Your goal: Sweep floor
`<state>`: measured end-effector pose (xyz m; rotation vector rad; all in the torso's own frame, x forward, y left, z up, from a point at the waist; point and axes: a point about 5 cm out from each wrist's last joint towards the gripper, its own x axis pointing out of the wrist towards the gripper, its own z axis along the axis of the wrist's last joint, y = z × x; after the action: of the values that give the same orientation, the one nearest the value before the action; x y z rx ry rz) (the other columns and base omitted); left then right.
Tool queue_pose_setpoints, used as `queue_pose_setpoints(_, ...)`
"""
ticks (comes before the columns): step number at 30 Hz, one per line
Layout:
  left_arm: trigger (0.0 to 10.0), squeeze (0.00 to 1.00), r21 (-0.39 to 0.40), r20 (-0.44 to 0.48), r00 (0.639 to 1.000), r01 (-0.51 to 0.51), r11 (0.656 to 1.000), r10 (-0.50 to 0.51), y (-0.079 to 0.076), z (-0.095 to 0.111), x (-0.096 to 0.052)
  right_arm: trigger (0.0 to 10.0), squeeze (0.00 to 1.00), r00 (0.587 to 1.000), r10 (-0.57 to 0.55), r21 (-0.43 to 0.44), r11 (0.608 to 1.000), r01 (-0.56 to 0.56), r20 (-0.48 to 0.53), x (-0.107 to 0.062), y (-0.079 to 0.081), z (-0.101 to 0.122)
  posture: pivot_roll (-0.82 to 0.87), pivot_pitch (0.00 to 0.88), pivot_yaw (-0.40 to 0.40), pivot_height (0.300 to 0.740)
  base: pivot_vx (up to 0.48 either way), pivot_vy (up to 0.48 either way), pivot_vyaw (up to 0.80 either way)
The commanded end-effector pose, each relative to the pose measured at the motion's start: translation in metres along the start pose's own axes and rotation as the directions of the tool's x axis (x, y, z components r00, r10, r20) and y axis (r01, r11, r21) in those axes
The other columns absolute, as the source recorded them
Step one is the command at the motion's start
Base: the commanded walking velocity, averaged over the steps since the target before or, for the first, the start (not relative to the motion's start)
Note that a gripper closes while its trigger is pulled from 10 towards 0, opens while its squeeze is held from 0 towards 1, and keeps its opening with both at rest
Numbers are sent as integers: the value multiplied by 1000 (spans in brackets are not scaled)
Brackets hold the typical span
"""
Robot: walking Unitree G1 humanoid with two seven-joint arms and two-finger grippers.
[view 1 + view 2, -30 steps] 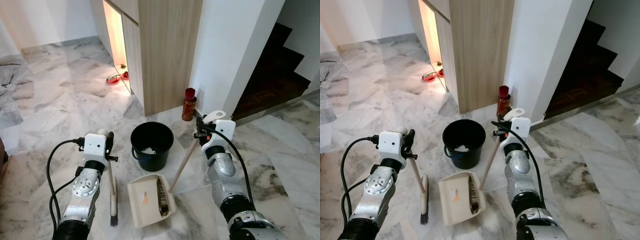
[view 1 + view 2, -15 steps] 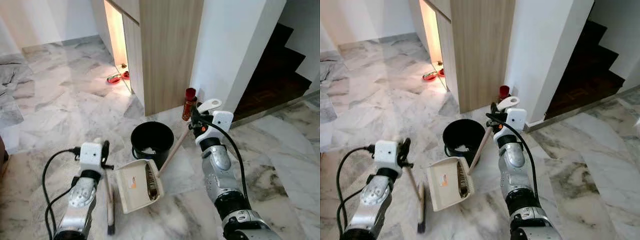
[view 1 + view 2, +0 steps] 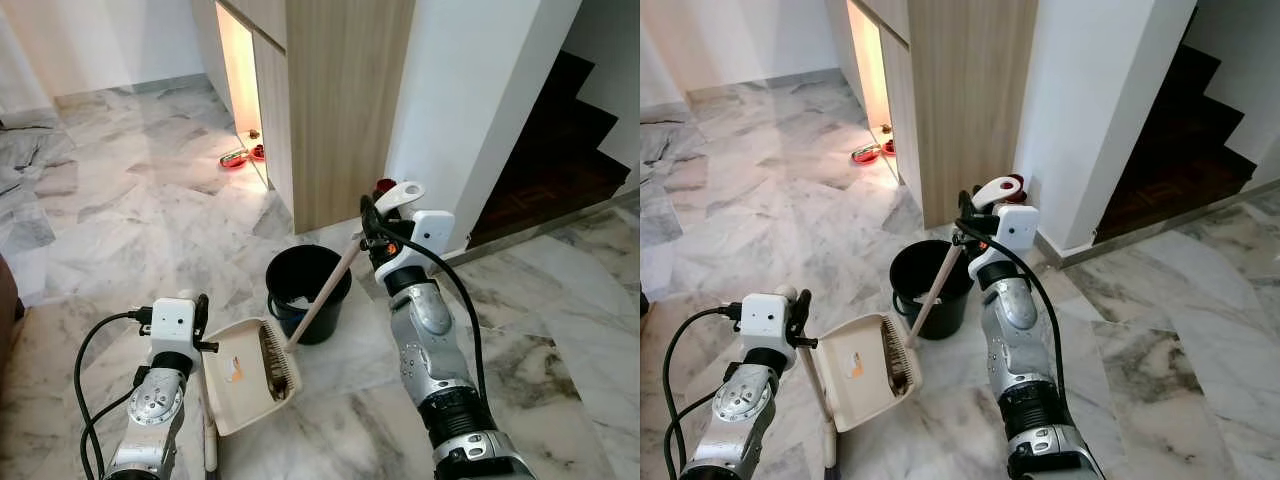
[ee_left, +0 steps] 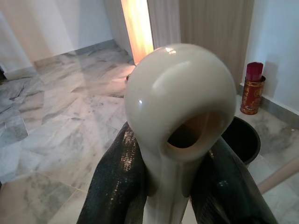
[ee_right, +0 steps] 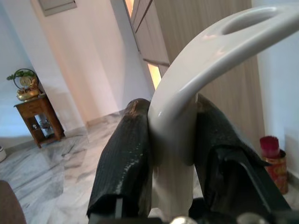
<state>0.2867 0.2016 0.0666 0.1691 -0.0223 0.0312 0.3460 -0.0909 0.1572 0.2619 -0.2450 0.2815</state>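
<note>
1. The right gripper (image 3: 372,228) is pinching the cream plastic handle (image 5: 187,93) of a long-handled dustpan (image 3: 245,372) between its two textured black fingers (image 5: 126,158); the handle's end curves into a flat loop with a slot in it.
2. The dustpan's wooden-coloured pole (image 3: 320,295) is slanting down from the gripper, crossing in front of a round black bucket (image 3: 307,292), to a boxy cream pan with a dark comb edge, which is tilting up off the floor.
3. The left gripper (image 4: 177,172) is clamping the smooth, rounded cream top of the broom (image 4: 180,107), a glossy knob with an oval hole; the broom's shaft (image 3: 812,372) is running down just beside the pan.
4. The floor (image 3: 120,210) is polished grey-veined marble; a wood-grain cabinet (image 3: 340,100) and a white wall are standing behind the bucket, with a red cylindrical tin (image 4: 250,88) at the wall's foot.
5. Compared with a second ago, the right gripper is sitting higher and nearer the cabinet, the pan is raised and closer to the left arm, and the left gripper is lower.
</note>
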Motion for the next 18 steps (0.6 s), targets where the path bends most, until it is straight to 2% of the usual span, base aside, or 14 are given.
queue_pose_setpoints(1, 10000, 0, 14, 27, 1000, -11, 1000, 11, 3, 5, 3, 10000, 0, 995, 13, 15, 1000, -14, 97, 7, 5, 23, 18, 0, -4, 740, 0, 0, 0)
queue_pose_setpoints(8, 10000, 0, 13, 33, 999, -8, 1000, 7, 1, 7, 6, 10000, 0, 982, -2, 35, 999, -5, 190, 18, 12, 51, 19, 0, -5, 740, 0, 0, 0)
queue_pose_setpoints(16, 10000, 0, 12, 39, 999, -3, 1000, 3, -2, 8, 8, 10000, 0, 978, -47, 33, 999, 41, 204, 22, 10, 57, 18, 0, -4, 740, 0, 0, 0)
queue_pose_setpoints(18, 10000, 0, 13, 40, 999, -3, 1000, 3, -2, 8, 8, 10000, 0, 972, -68, -1, 998, 70, 223, 23, 8, 60, 17, 0, -4, 740, 0, 0, 0)
